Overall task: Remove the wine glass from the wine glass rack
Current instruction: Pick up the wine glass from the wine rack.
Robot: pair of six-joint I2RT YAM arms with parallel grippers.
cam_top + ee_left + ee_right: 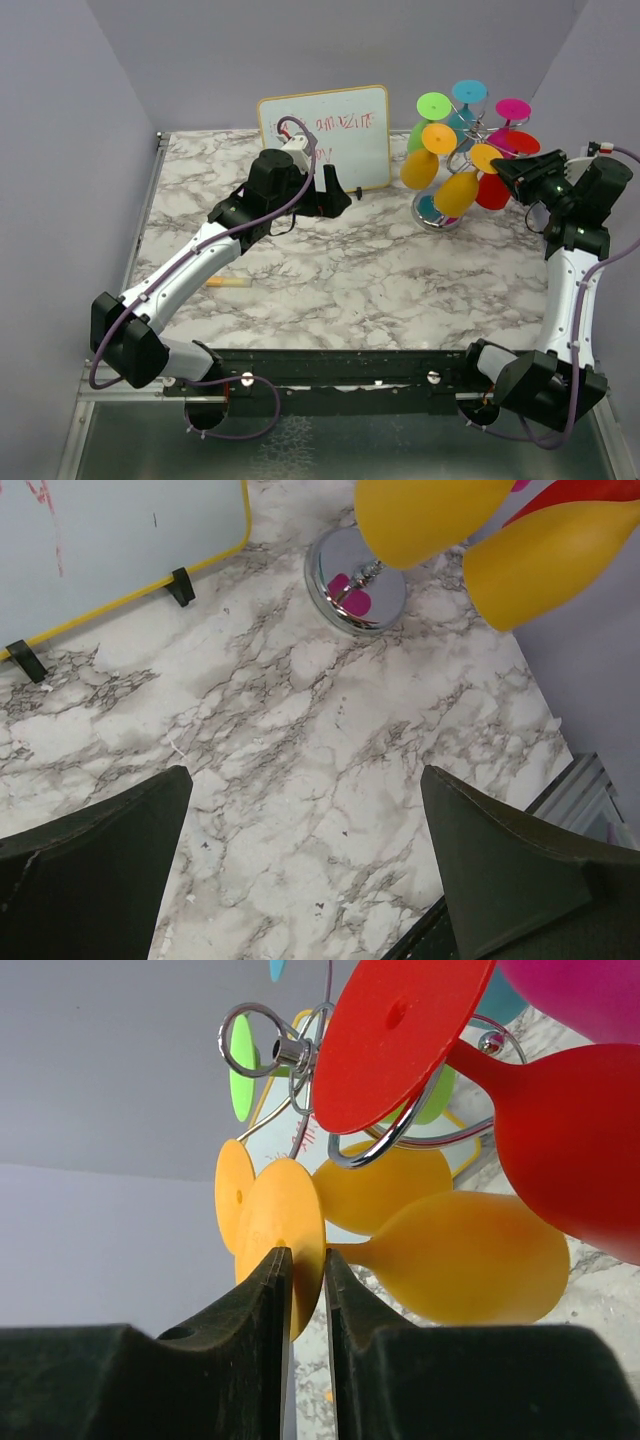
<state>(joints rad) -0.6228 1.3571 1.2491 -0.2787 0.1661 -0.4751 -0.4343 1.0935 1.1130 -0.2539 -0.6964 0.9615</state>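
Observation:
The wine glass rack (455,150) is a silver wire stand on a round shiny base (355,580) at the table's back right. Several coloured wine glasses hang on it upside down. My right gripper (305,1270) is shut on the round foot of a yellow wine glass (470,1255). The glass's stem runs down to its bowl. In the top view the right gripper (503,168) is at the rack's right side. My left gripper (305,780) is open and empty over bare marble, left of the rack, by the whiteboard.
A whiteboard (325,135) with a yellow frame stands at the back centre. A red glass (570,1130) hangs close above and right of the held yellow one. A second yellow-orange glass (385,1195) hangs behind it. A small yellow item (228,283) lies front left.

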